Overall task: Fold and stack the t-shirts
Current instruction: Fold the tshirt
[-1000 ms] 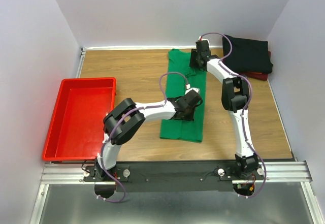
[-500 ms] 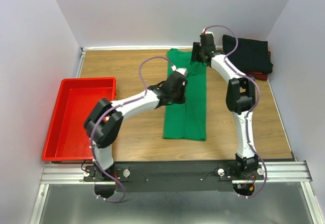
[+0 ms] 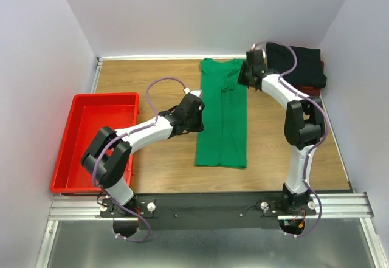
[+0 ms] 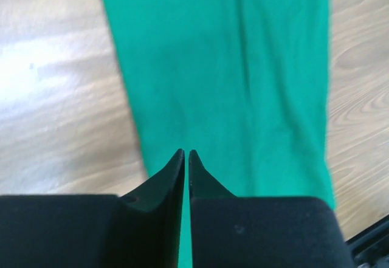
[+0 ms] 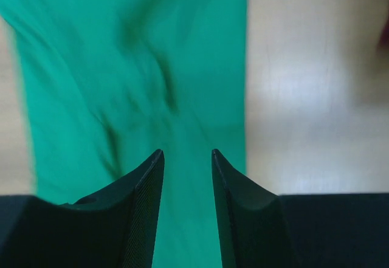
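Note:
The bright green t-shirt [image 3: 222,116] lies flat on the wooden table as a long narrow strip, its sides folded in. My left gripper [image 3: 196,117] hovers at the strip's left edge. In the left wrist view its tips [image 4: 186,152] are shut together, with nothing between them, over the green cloth [image 4: 231,67]. My right gripper [image 3: 246,76] is at the strip's far right corner, open and empty above the green cloth [image 5: 121,67]. The black t-shirt [image 3: 298,64] lies folded at the back right on top of the dark red t-shirt [image 3: 311,90].
A red plastic tray [image 3: 103,95] stands at the left side of the table. Grey walls close in the table on the left, back and right. Bare wood [image 3: 158,79] shows between the tray and the green shirt.
My left arm has drawn back leftward off the green shirt, and its jaws have stayed shut. The right gripper has shifted right to the shirt's edge. The shirt now lies flatter and straighter.

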Available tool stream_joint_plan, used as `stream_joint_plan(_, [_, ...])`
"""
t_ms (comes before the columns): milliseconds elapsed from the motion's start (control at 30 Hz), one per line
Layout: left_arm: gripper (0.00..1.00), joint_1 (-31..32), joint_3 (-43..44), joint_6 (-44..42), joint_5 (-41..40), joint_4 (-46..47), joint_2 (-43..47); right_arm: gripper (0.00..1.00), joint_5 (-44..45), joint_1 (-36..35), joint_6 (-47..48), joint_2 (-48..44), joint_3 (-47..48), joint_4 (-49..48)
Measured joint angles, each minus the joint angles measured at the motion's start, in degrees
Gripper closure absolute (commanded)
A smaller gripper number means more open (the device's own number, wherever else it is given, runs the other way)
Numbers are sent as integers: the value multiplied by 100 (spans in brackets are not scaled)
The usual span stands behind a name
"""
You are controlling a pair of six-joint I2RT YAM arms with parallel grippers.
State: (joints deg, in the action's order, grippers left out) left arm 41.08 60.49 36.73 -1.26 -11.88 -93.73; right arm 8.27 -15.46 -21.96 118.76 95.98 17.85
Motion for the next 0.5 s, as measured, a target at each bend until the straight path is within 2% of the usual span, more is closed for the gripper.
stream_joint_plan(67, [77,-9,-275,39,2,24,138,55,-22,-35,-160,-177,-654,48])
stream_joint_plan(167, [75,-11,-643,74,90,114,348,55,-20,-199,-422,-660,-1729,225])
stream_joint_plan(300, [72,-20,-1008,72,271,293,463,55,-50,-575,-721,-1882,-3060,302])
stream_joint_plan(333, [68,-20,-1128,68,343,345,483,55,-98,-654,-811,-2345,-3447,262])
stream_joint_plan(500, [60,0,-1635,83,632,472,535,54,-291,-662,-1130,-3980,-4623,321])
